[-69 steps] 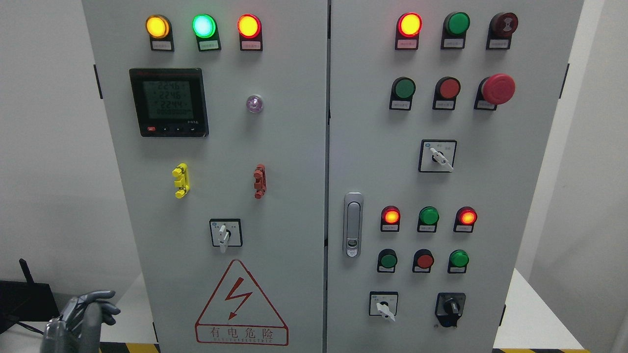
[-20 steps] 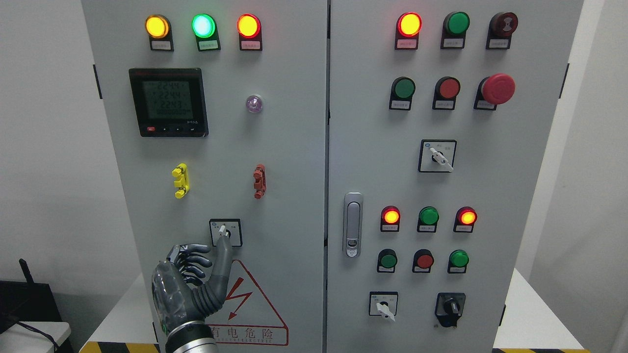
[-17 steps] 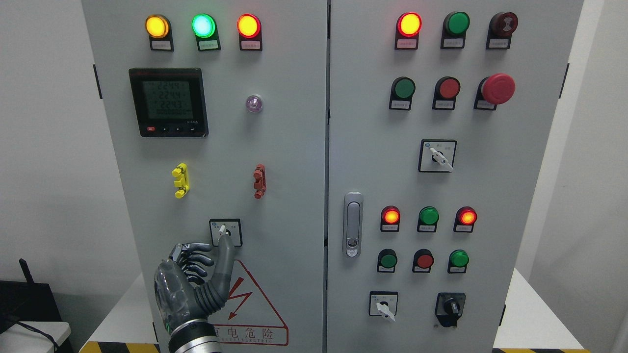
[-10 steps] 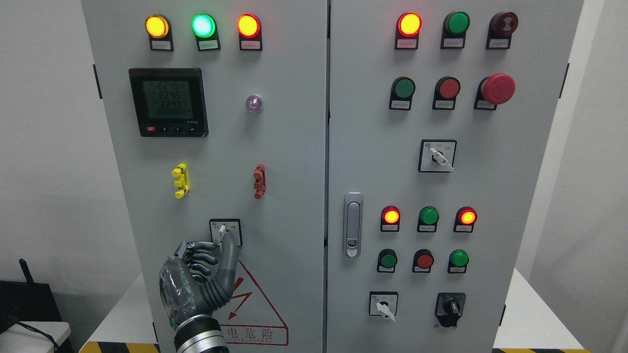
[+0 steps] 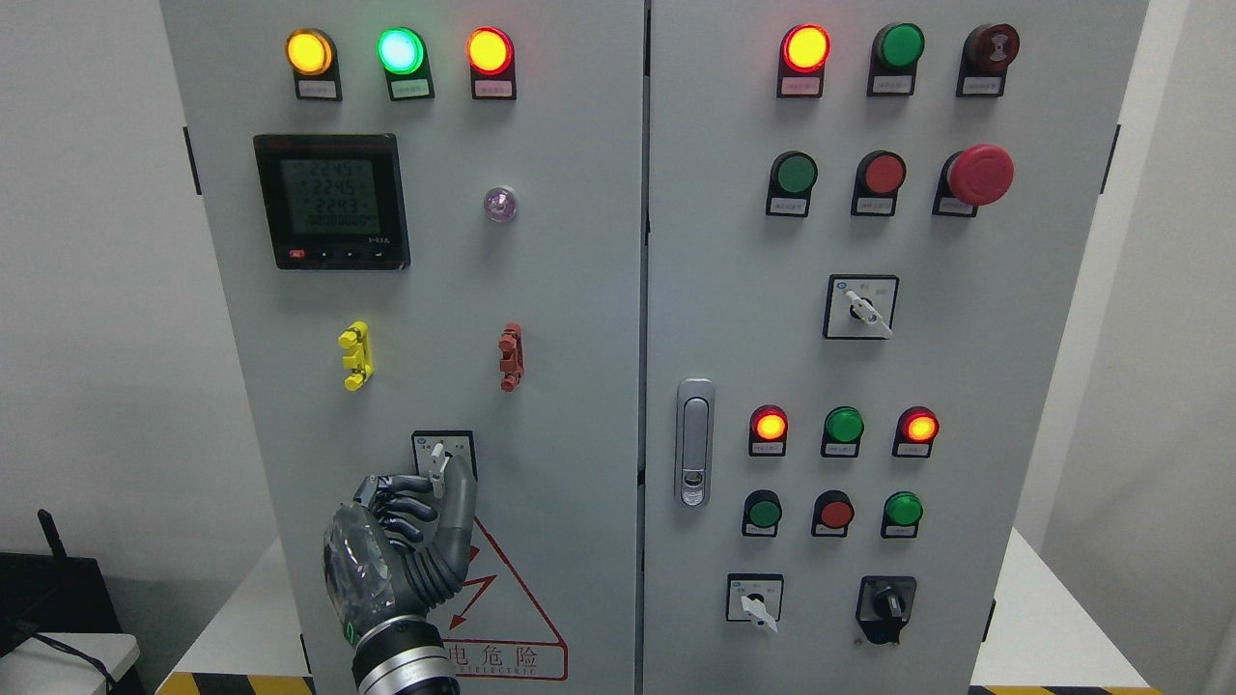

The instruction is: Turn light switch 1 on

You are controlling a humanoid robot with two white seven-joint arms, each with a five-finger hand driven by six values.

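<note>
A grey two-door electrical cabinet (image 5: 579,290) is seen against a white wall, standing on a white counter (image 5: 1043,627) edged with yellow-black tape. On the left door, yellow, green and red indicator lamps (image 5: 400,51) are lit along the top, with a digital meter (image 5: 332,201) below them and a small clear lamp (image 5: 500,204) to its right. A yellow terminal (image 5: 355,355) and a red terminal (image 5: 510,356) are mounted lower down. The rotary switch (image 5: 442,457) is placed low on the left door, just above the red warning triangle (image 5: 492,598). The left robot hand (image 5: 406,555) is raised from the bottom edge in front of this door; its thumb (image 5: 462,502) is extended up to the switch's white lever on the right side, apparently touching it, while the other fingers (image 5: 401,502) are curled in beside the lever's left. No full grasp is seen. On the right door, a door handle (image 5: 694,442), a red mushroom button (image 5: 979,175), more lamps and three further selector switches are visible. A black device (image 5: 48,589) is seen at far left.
</note>
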